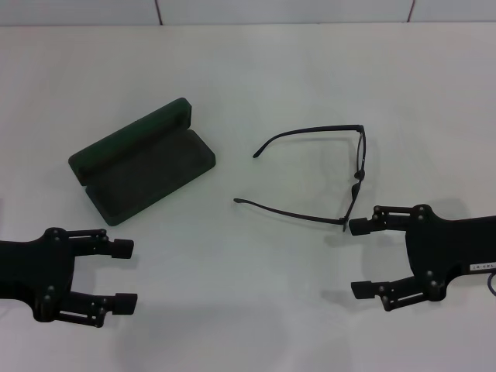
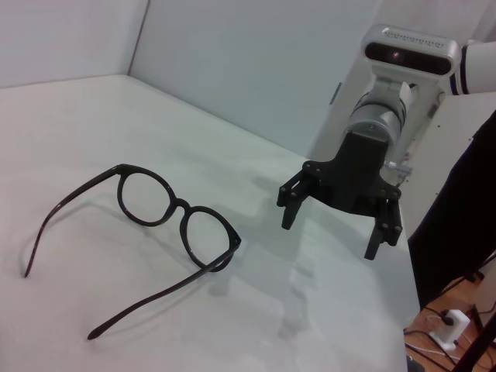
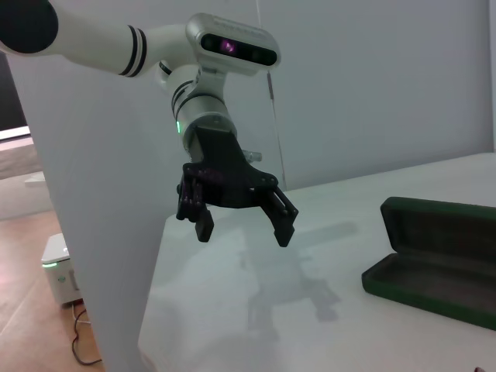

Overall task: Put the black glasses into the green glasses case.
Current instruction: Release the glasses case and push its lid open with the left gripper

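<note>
Sitting unfolded on the white tabletop, one pair of black glasses, just right of one green glasses case lying wide open, probably ready for loading. Hovering near the frame's corner, right gripper, spread open and empty. Idling below the case, left gripper, also open, holding nothing.
</note>
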`<action>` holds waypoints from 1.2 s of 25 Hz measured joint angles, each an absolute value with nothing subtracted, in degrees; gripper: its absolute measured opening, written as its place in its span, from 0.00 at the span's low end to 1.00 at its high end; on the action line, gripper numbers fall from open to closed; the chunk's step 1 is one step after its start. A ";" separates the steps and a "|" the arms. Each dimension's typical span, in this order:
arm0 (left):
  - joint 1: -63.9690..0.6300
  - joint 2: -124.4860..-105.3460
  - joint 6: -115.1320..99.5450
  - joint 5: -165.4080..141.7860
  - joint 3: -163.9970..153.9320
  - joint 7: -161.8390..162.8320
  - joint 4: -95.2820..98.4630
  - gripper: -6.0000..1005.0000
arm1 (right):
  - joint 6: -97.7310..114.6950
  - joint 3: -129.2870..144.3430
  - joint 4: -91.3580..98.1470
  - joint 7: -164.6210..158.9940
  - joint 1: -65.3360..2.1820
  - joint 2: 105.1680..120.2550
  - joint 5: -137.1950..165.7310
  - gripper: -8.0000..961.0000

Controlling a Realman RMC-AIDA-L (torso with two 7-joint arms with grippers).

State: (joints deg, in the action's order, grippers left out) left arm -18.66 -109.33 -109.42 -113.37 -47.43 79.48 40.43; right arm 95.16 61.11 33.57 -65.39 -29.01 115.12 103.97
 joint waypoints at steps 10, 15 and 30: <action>-18.53 -109.40 -109.42 -113.37 -47.31 79.32 40.43 0.87 | 94.55 60.99 33.58 -65.39 -29.00 114.79 103.59 0.92; -18.54 -109.42 -109.42 -113.38 -47.31 79.32 40.43 0.87 | 94.39 60.99 33.58 -65.39 -29.00 114.78 103.66 0.92; -24.05 -108.79 -106.53 -114.77 -46.65 106.51 52.72 0.87 | 94.97 61.26 34.18 -65.42 -29.03 114.97 103.81 0.92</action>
State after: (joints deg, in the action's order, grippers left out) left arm -24.05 -108.79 -106.53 -114.77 -46.65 106.51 52.72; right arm 94.97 61.26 34.18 -65.42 -29.03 114.97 103.81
